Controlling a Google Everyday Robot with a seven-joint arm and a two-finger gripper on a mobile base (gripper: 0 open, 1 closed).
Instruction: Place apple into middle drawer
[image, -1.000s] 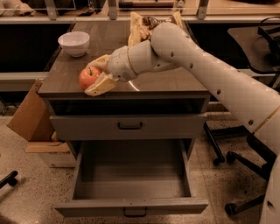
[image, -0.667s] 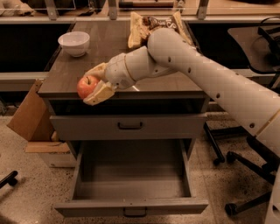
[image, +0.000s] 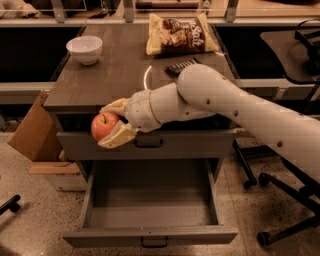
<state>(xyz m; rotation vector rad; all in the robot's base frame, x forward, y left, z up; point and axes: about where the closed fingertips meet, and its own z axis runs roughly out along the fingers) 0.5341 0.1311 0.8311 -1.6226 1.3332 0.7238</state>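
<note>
The red-orange apple (image: 103, 125) is held in my gripper (image: 111, 123), whose tan fingers (image: 118, 138) close around it. Apple and gripper hang in front of the cabinet's upper drawer front (image: 190, 145), just past the countertop's front edge, at the left. The middle drawer (image: 150, 235) is pulled open below, a wide grey box with a small dark handle on its front; its inside is bare. The apple is above the drawer's left part, well clear of it.
A white bowl (image: 84, 49) stands at the countertop's back left. A chip bag (image: 181, 34) and a dark flat object (image: 181, 66) lie at the back right. A cardboard box (image: 35, 131) leans left of the cabinet. Chair legs (image: 280, 200) are at right.
My gripper has carried the apple forward off the countertop and downward, from above the top's front left to in front of the upper drawer front.
</note>
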